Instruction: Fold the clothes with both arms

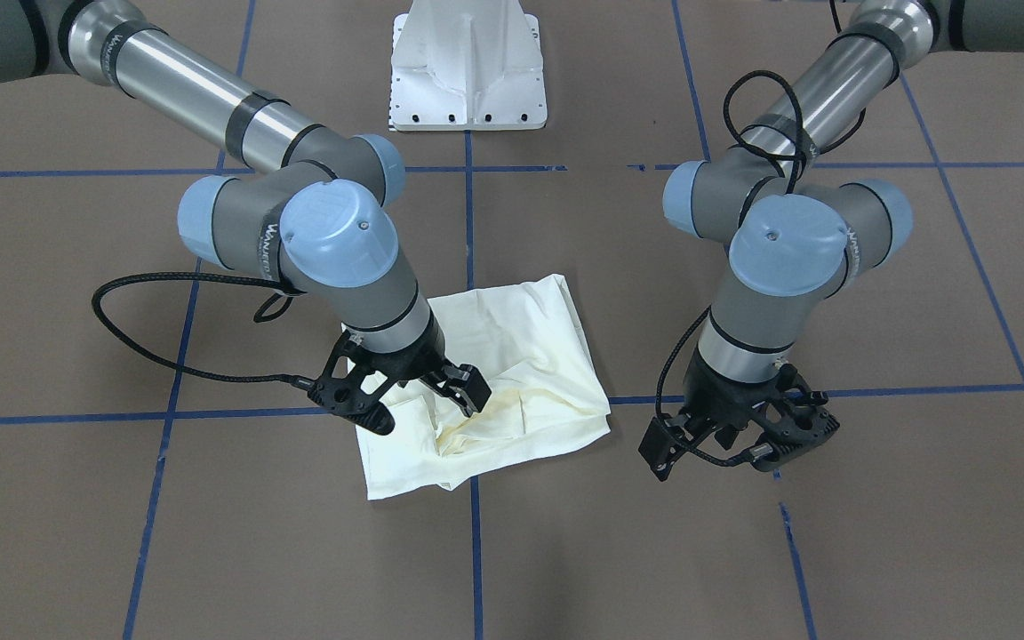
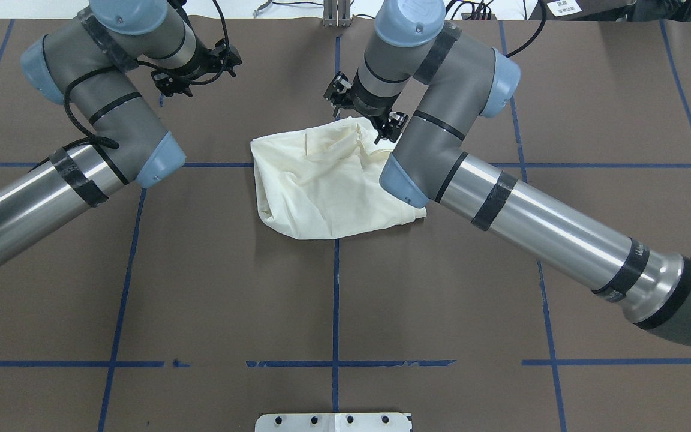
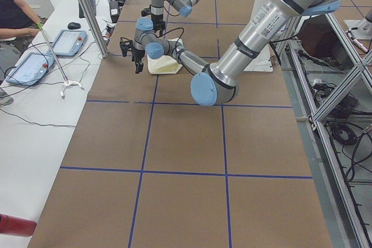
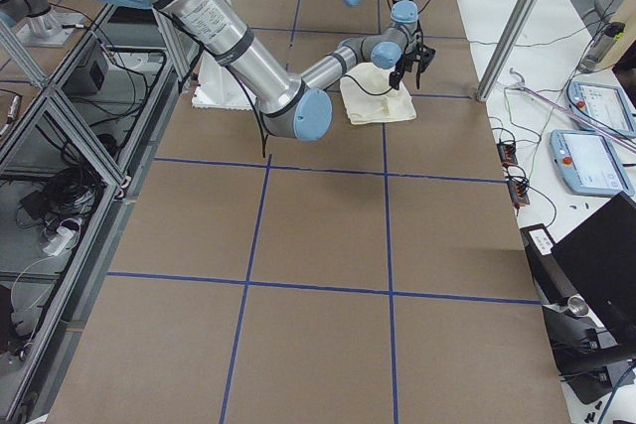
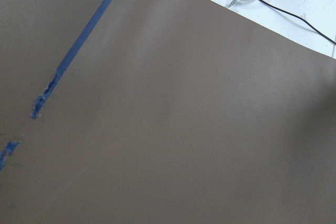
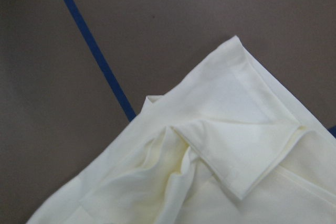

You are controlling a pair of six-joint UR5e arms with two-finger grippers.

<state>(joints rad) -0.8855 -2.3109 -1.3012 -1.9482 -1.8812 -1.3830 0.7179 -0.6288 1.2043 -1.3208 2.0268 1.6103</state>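
The cream shirt lies loosely folded in a rough square on the brown table, plain side up, with no print showing. It also shows in the overhead view and the right wrist view. My right gripper is open just above the shirt's edge on the operators' side, fingers spread and holding nothing; it also shows in the overhead view. My left gripper hangs over bare table well apart from the shirt, also in the overhead view. Its jaws stand open.
The white pedestal base stands at the robot's side of the table. Blue tape lines cross the brown table cover. A person and tablets are at a side bench beyond the table edge.
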